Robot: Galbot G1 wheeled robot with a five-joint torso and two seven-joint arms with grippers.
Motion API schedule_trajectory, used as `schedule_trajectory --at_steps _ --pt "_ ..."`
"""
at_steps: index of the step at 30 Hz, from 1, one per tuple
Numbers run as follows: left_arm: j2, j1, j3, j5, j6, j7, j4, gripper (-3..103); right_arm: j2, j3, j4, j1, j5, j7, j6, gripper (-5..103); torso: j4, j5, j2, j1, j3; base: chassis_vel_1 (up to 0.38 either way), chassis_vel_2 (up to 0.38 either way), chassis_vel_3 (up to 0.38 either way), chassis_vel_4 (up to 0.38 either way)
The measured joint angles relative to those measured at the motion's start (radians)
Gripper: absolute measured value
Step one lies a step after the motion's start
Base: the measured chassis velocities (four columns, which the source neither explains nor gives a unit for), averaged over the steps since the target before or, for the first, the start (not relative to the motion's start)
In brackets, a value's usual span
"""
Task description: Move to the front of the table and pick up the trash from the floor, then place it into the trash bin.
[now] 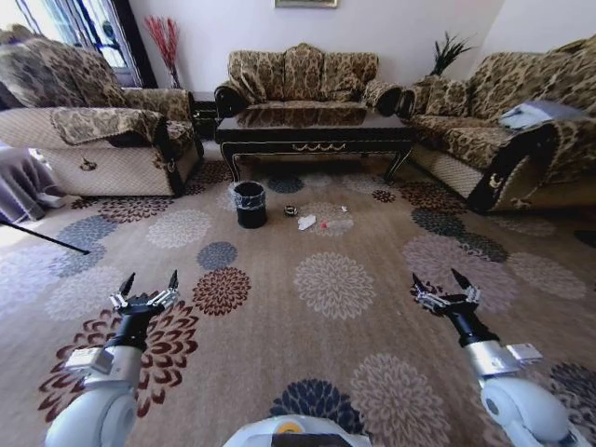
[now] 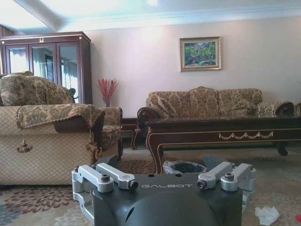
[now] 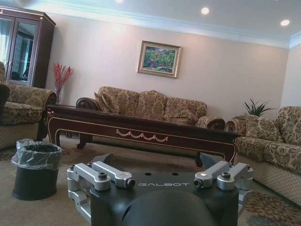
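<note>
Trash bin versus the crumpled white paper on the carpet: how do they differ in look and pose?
The trash bin is black, cylindrical and upright, lined with a clear bag; the crumpled white paper is pale, shapeless and lies flat. The bin is far bigger than the paper. The bin stands nearer the table's left leg; the paper lies toward the robot's right of it. Both rest on the carpet before the table.

Desk [image 1: 317, 137] stood far, sofa [image 1: 303, 79] behind it. Trash bin [image 1: 250, 204] sat on the floor [image 1: 279, 279] near the desk's left end; trash [image 1: 317, 222] lay just right of the bin.
</note>
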Motion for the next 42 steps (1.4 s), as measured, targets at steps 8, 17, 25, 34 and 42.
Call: schedule_trajectory --at_steps 8,17,25,34,42 --pt "-0.003 0.003 -0.001 -0.005 -0.002 -0.003 -0.005 100 0.006 -0.004 -0.005 0.0 -0.005 0.0 0.009 100 0.0003 -0.0005 0.001 0.0 0.001 -0.282 0.322 0.292 -0.321" --pt "-0.007 0.008 0.0 -0.005 -0.005 -0.004 -0.012 100 0.013 -0.008 -0.008 -0.004 -0.01 -0.001 0.018 100 0.0002 0.0004 0.002 0.001 0.002 -0.37 0.356 0.373 -0.371" --pt "-0.008 0.004 -0.002 -0.012 -0.01 -0.003 -0.013 100 0.014 -0.008 -0.011 -0.006 -0.012 -0.002 0.019 100 -0.0003 -0.0014 0.003 0.001 0.002 -0.341 0.336 0.343 -0.346" --pt "-0.008 0.001 -0.003 -0.02 -0.01 -0.004 -0.009 100 0.015 -0.008 -0.009 -0.007 -0.013 -0.002 0.019 100 0.0005 0.0 0.003 0.001 0.003 -0.35 0.364 0.345 -0.361" --pt "-0.01 0.0 0.0 -0.016 -0.01 -0.004 -0.006 100 0.019 -0.009 -0.01 -0.009 -0.016 -0.002 0.02 100 -0.0001 -0.0004 0.003 0.001 0.003 -0.358 0.349 0.357 -0.353"
